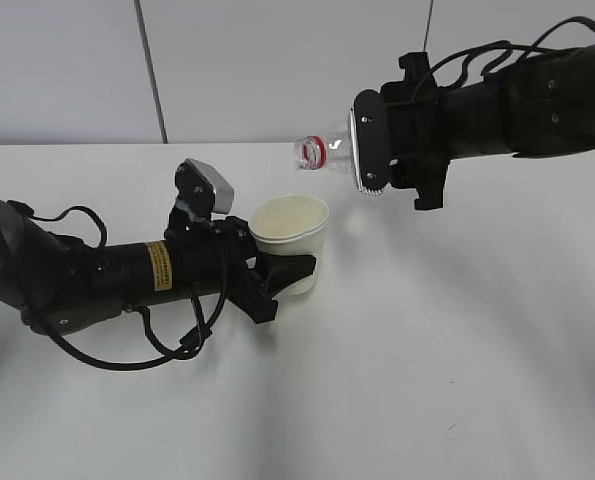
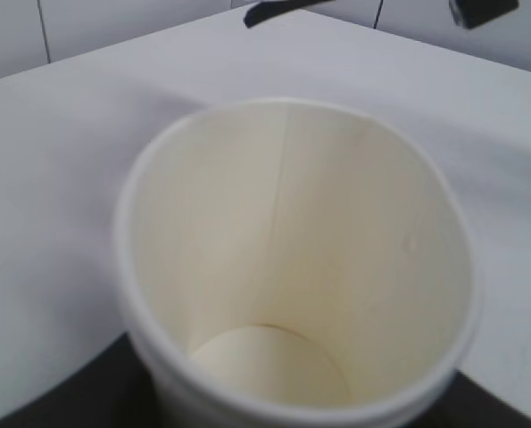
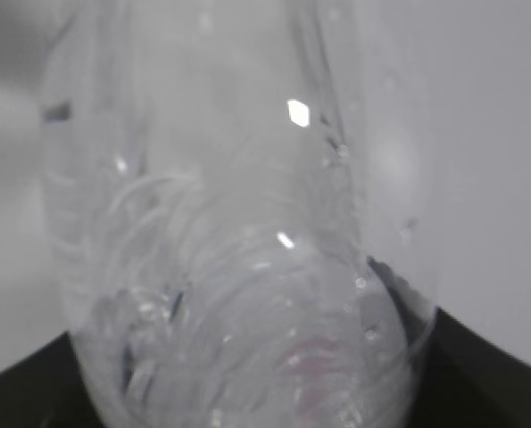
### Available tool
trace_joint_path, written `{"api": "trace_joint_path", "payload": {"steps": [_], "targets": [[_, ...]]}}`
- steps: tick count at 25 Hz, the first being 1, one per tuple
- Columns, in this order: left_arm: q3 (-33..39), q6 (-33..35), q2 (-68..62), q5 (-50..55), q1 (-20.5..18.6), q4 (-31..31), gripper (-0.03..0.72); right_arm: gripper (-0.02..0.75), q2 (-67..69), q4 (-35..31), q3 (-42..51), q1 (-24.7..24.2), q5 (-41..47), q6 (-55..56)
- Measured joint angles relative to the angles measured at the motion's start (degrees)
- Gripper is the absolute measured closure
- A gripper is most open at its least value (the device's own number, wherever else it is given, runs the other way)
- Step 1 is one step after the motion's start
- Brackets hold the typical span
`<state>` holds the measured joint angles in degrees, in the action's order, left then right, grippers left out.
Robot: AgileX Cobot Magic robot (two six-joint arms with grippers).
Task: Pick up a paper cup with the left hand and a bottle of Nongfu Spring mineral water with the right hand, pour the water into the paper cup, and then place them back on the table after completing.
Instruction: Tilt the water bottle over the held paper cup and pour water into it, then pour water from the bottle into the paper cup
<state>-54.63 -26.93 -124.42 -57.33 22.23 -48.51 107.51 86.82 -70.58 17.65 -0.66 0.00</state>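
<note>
While left gripper clasps thin, crushable paper cup mid-wall and right gripper clamps slick bottle, squeeze gently.

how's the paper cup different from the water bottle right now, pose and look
Pose: the paper cup stands about upright with its mouth up, while the bottle lies nearly level, its neck aimed left toward the cup.
Look: the cup is opaque cream-white; the bottle is clear with a red ring at the neck.
Height: the cup sits low near the table; the bottle hangs higher.
Shared: each is held in a black gripper.
</note>
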Motion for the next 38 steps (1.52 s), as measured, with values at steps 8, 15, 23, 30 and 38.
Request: {"api": "trace_joint_path", "payload": {"steps": [8,15,23,30,38], "targets": [[0.0,0.0,0.0,0.0,0.0,0.0,0.324,0.251,0.0,1.79,-0.58,0.11,0.97,0.0],[0.0,0.0,0.0,0.0,0.0,0.0,0.324,0.251,0.0,4.24,-0.58,0.11,0.97,0.0],[0.0,0.0,0.0,0.0,0.0,0.1,0.324,0.251,0.0,6.38,-0.58,0.11,1.32,0.0],[0.0,0.0,0.0,0.0,0.0,0.1,0.324,0.251,0.0,7.09,-0.58,0.18,1.76,0.0],[0.0,0.0,0.0,0.06,0.0,0.1,0.324,0.252,0.0,7.22,-0.58,0.18,2.1,0.0]]}}
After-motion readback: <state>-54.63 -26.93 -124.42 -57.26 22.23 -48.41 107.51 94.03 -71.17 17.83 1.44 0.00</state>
